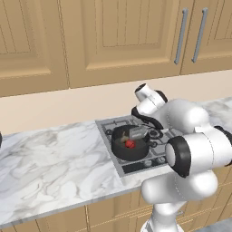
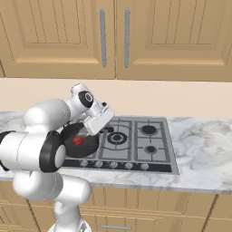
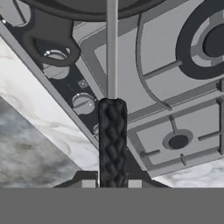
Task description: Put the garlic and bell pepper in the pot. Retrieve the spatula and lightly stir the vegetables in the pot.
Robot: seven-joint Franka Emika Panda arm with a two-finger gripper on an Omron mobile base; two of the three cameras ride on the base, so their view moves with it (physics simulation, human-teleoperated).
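Gripper [image 3: 112, 183] fingers clamp the dark woven handle of one grey-shafted spatula [image 3: 112, 52], reaching over one round black pot [image 1: 129, 146] holding one red bell pepper [image 1: 130, 144]

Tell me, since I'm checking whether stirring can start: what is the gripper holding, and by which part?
The gripper holds the spatula by its dark textured handle, low between the fingertips; its grey shaft runs on toward the pot.

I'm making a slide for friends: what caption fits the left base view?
White arm holds a spatula over the dark pot on the stove, a red bell pepper inside.
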